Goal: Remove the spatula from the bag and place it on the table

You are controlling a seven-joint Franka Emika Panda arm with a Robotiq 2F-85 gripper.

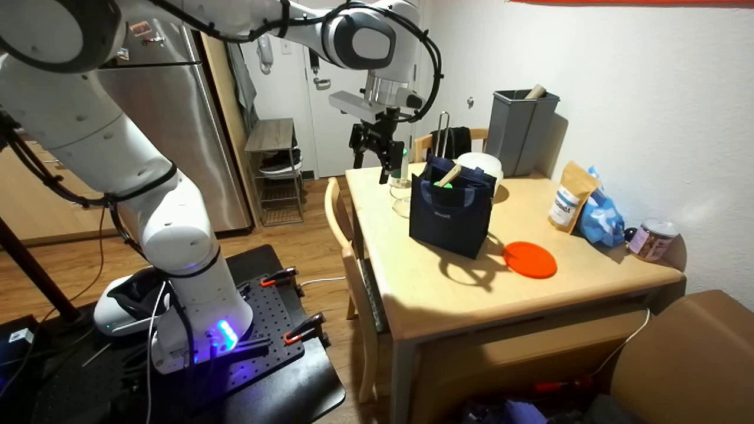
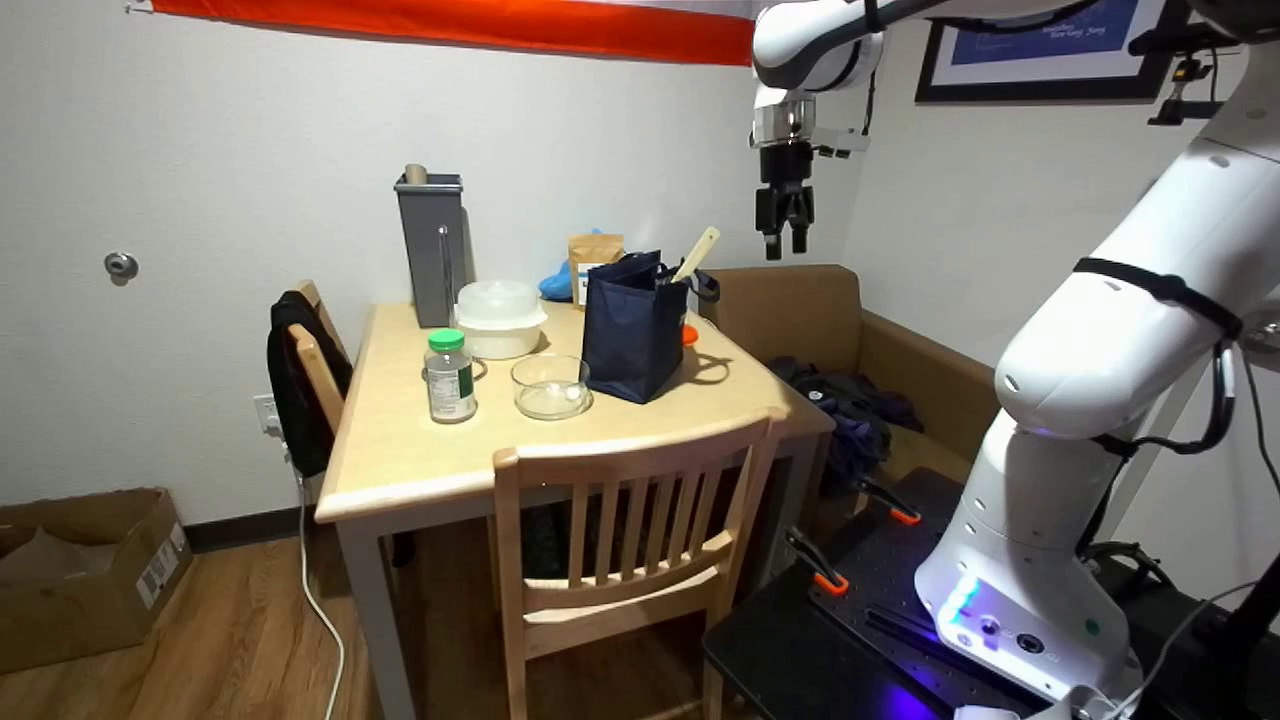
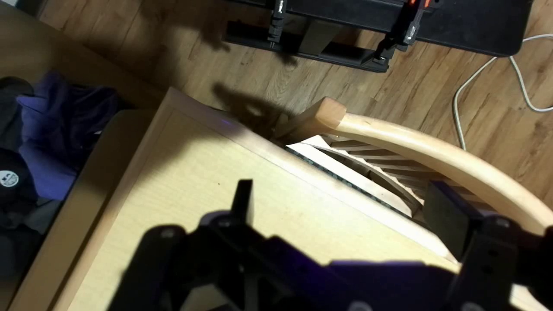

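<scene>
The dark navy-black bag [image 1: 450, 221] stands upright on the tan table [image 1: 424, 297]; the bag [image 2: 630, 335] and table [image 2: 395, 455] show in both exterior views. A pale wooden handle, the spatula's [image 1: 449, 176], sticks up tilted out of the bag's open top; it also shows in an exterior view [image 2: 697, 255]. Its lower part is hidden inside the bag. My gripper [image 1: 372, 168] [image 2: 786, 245] is open and empty, pointing down, above and apart from the bag. In the wrist view the gripper's fingers [image 3: 345, 203] are wide apart over the table's edge [image 3: 173, 172]; bag and spatula are out of view.
A glass bowl [image 2: 551, 390], a green-lidded jar [image 2: 450, 380] and a white container [image 2: 500, 325] stand near the bag. An orange disc [image 1: 530, 259] lies beside it. A grey bin [image 1: 521, 132] stands by the wall. A wooden chair [image 2: 640, 460] stands at the table's near side.
</scene>
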